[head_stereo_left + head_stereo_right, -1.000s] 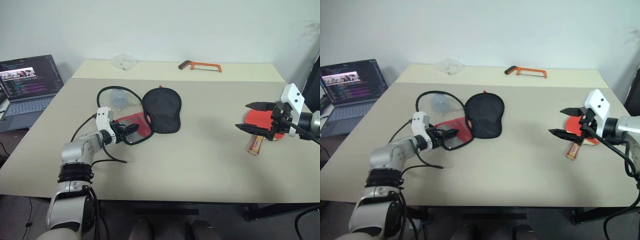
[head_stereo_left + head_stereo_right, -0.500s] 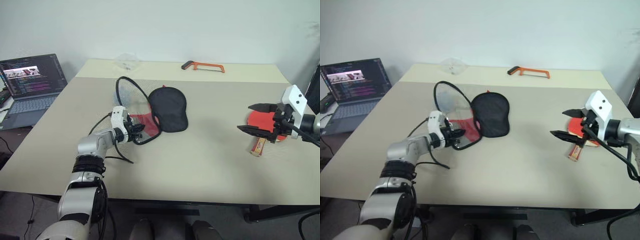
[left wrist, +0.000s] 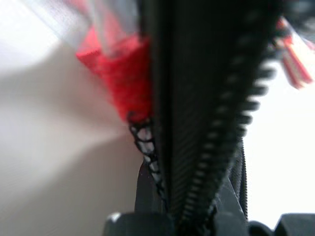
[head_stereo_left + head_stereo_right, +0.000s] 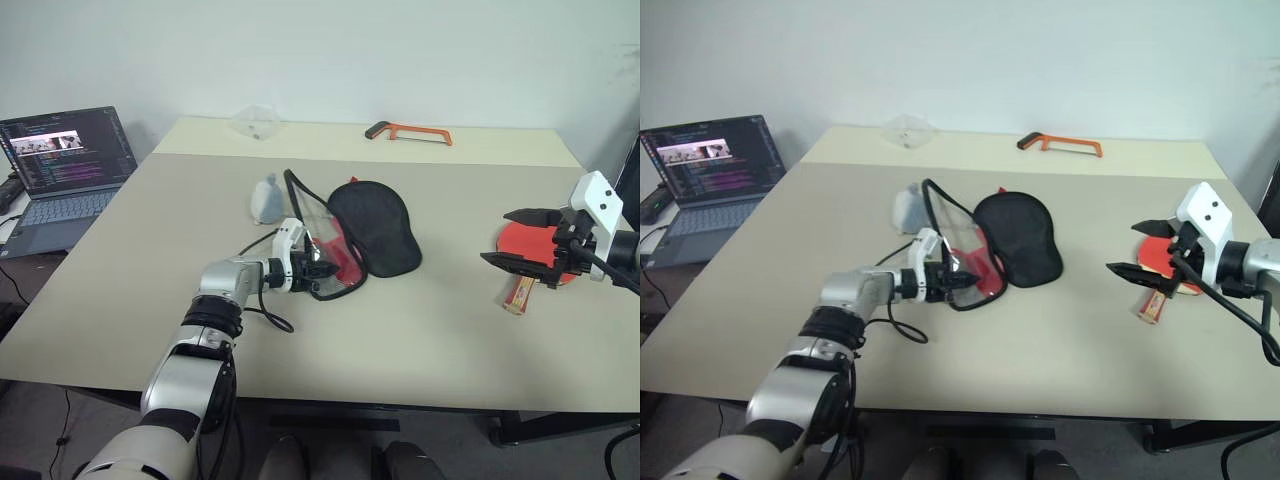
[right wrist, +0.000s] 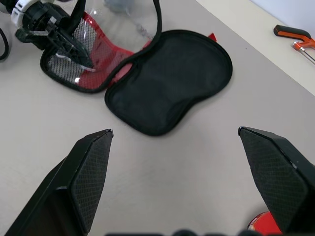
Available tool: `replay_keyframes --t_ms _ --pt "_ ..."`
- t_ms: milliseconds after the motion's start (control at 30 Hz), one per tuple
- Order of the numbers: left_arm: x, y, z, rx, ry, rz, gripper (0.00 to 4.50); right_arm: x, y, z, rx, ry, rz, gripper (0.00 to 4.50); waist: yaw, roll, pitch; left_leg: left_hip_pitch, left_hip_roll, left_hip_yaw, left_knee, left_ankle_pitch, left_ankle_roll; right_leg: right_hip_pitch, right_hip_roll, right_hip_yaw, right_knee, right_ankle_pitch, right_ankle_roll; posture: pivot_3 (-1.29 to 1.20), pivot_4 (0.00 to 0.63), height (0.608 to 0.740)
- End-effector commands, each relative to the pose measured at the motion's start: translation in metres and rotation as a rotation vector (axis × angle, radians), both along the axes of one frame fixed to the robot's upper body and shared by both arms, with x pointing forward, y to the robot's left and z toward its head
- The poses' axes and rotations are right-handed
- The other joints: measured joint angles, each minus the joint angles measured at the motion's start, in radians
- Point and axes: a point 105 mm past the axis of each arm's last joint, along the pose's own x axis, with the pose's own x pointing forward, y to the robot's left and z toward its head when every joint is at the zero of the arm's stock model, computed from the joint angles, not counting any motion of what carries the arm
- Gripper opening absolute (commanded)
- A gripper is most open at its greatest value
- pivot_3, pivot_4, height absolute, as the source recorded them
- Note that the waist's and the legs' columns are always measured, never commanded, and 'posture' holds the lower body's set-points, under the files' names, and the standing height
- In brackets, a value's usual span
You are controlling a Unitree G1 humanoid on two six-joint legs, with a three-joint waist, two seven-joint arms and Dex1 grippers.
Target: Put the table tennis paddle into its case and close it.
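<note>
The case lies open in the middle of the table. Its black half (image 4: 380, 225) is flat, and its red and mesh half (image 4: 322, 240) stands tilted up. My left gripper (image 4: 318, 272) is shut on the zipped rim (image 3: 197, 123) of that raised half. The table tennis paddle (image 4: 528, 246) lies red face up at the right, with its wooden handle (image 4: 517, 292) toward the front edge. My right gripper (image 4: 495, 236) hovers just left of and above the paddle, open, with nothing between its fingers (image 5: 88, 172).
A small grey-blue pouch (image 4: 265, 198) lies just behind and left of the case. An orange hacksaw (image 4: 408, 131) and a clear plastic piece (image 4: 255, 122) sit at the back of the table. An open laptop (image 4: 60, 160) stands at the far left.
My left gripper shut on the rim of the case's red half and dragged the case to the right, tipping that half up. The pouch stayed behind, uncovered. The right arm held still.
</note>
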Motion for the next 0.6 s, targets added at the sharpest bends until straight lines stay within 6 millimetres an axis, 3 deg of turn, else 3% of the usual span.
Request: replay_keyframes --t_ms 33,233,400,600 --pt "-0.008 -0.019 0.015 -0.012 -0.043 -0.156 0.04 -0.005 -0.002 0.018 -0.008 -0.064 -0.003 4.50 -0.001 0.000 0.000 0.000 0.000 0.000 0.000 0.000 0.000 0.000 0.000 0.000 0.000 0.000 0.000 0.00 0.150 0.740" --pt "-0.017 -0.027 0.013 0.031 -0.044 -0.301 0.04 -0.006 -0.002 0.016 -0.002 -0.060 -0.008 4.50 -0.001 0.000 0.000 0.000 0.000 0.000 0.000 0.000 0.000 0.000 0.000 0.000 0.000 0.000 0.000 0.00 0.150 0.740" --pt "-0.010 -0.024 0.015 0.058 -0.063 -0.299 0.04 -0.007 -0.001 0.014 0.002 -0.058 -0.010 4.50 -0.002 0.000 0.000 0.000 0.000 0.000 0.000 0.000 0.000 0.000 0.000 0.000 0.000 0.000 0.000 0.00 0.150 0.740" --pt "0.025 0.010 0.016 0.165 -0.140 -0.020 0.04 -0.008 -0.001 0.014 0.002 -0.056 -0.009 4.50 -0.002 0.000 0.000 0.000 0.000 0.000 0.000 0.000 0.000 -0.001 0.000 0.000 0.000 0.000 0.000 0.00 0.150 0.740"
